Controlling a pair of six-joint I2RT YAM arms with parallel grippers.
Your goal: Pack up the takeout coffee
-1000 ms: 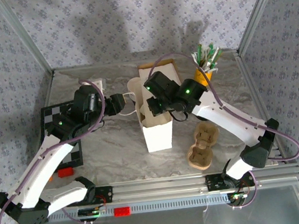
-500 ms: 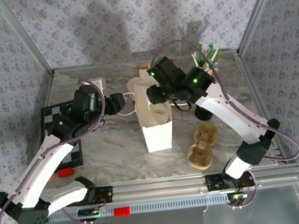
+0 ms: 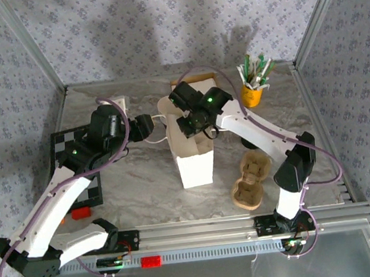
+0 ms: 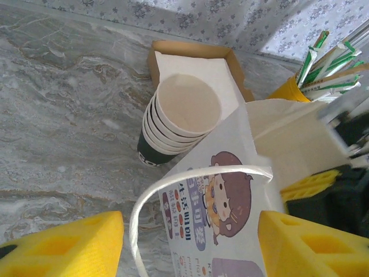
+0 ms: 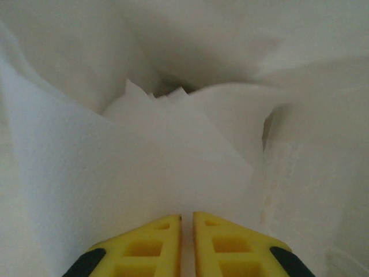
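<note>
Two hands and one white paper bag (image 3: 195, 167) share your grey marbled table (image 3: 137, 183). Five or six nested white paper cups (image 4: 181, 115) — dark-banded at the base — stand just behind the bag. Your left wrist view shows them, with the left hand (image 4: 187, 225) spread either side of the bag's handle (image 4: 219, 169). Your right hand (image 5: 187, 222) is pressed together inside the bag. Flowered wallpaper (image 3: 159, 22) rings the table.

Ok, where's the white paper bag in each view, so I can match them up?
Top external: the white paper bag stands upright at mid-table.
Left wrist: the bag is lower right, printed face toward the camera.
Right wrist: the bag's white inside lies ahead of the right gripper.
Shared landmark: the yellow cup of sticks, top and left wrist views.
</note>
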